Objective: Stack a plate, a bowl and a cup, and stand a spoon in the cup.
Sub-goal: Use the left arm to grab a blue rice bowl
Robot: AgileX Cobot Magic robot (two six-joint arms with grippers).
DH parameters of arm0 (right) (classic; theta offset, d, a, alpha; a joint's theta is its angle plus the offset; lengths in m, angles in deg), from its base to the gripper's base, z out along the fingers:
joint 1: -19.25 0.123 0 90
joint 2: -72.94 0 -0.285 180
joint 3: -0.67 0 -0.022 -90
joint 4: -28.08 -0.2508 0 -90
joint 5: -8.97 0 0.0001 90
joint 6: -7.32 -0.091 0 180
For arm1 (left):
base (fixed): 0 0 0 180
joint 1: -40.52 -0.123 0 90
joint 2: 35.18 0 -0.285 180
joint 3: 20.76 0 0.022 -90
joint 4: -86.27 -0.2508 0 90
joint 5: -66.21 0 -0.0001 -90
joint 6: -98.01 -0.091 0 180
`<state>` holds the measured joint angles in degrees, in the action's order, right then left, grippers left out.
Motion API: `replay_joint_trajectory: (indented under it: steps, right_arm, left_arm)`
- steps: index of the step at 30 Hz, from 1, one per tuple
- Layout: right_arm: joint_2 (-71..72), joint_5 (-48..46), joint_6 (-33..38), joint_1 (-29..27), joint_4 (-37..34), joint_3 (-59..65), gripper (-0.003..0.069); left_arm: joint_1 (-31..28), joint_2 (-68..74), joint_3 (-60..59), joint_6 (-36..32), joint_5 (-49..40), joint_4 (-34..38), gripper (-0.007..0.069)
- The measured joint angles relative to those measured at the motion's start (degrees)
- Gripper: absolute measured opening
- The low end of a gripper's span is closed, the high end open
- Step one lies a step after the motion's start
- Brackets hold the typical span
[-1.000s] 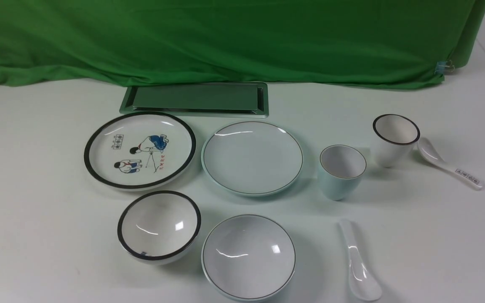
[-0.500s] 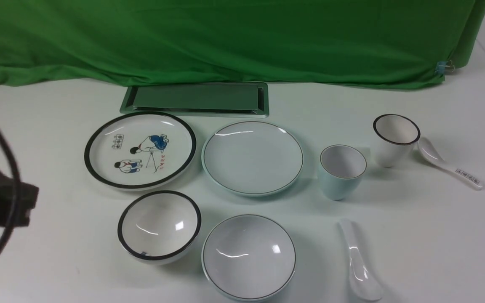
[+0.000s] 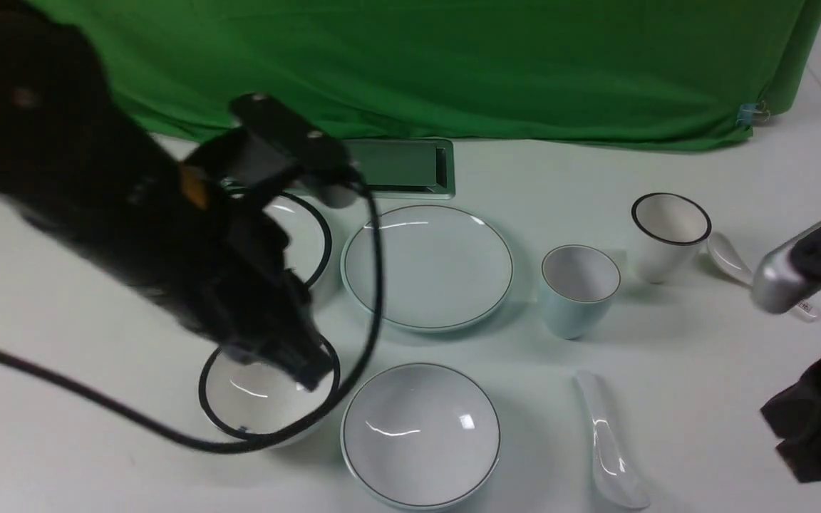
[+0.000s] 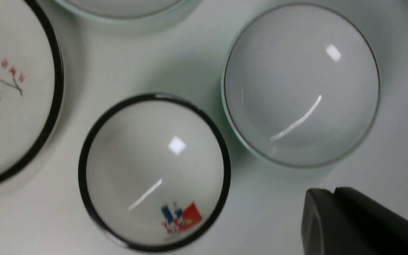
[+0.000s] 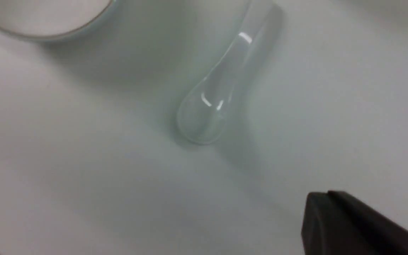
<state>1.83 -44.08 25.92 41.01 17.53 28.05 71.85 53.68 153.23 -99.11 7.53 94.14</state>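
Note:
The plain pale plate (image 3: 427, 267) lies mid-table. The pale bowl (image 3: 421, 434) sits in front of it, also in the left wrist view (image 4: 301, 85). The pale blue cup (image 3: 579, 291) stands upright to the plate's right. The plain white spoon (image 3: 606, 442) lies flat in front of the cup, seen too in the right wrist view (image 5: 221, 88). My left gripper (image 3: 308, 372) hangs over the black-rimmed bowl, shut and empty (image 4: 321, 198). My right gripper (image 5: 319, 200), shut and empty, hovers short of the spoon's scoop end.
A black-rimmed bowl (image 3: 254, 410) and a cartoon plate (image 4: 9, 88) sit left of the task pieces, partly hidden by my left arm. A white black-rimmed cup (image 3: 669, 235) and a printed spoon (image 3: 731, 260) are at the right. A metal tray (image 3: 403, 167) lies before the green cloth.
Both arms have swung into the front view: the left one from the left edge to above the black-rimmed bowl, the right one in at the right edge. The tableware has not moved.

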Motion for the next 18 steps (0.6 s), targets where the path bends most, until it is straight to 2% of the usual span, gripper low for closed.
replay_joint_trajectory:
  steps: [5,8,15,18]
  right_arm:
    - [-2.16,0.06,1.01,2.38,0.12,0.00,0.0014]
    - [-2.23,-0.49,1.21,2.62,3.39,-0.99,0.0015]
    - [-2.23,-1.57,0.82,2.62,9.21,-4.74,0.0015]
    - [-2.23,-0.43,0.82,2.62,9.37,-5.07,0.0015]
  left_arm:
    - [2.12,9.01,5.82,3.69,0.34,-3.89,0.0020]
    - [2.28,16.17,8.71,3.44,0.32,-4.40,0.0111]
    - [2.27,26.10,9.49,0.09,4.96,-4.65,0.0388]
    - [2.27,28.65,9.49,0.05,6.63,-4.59,0.0453]
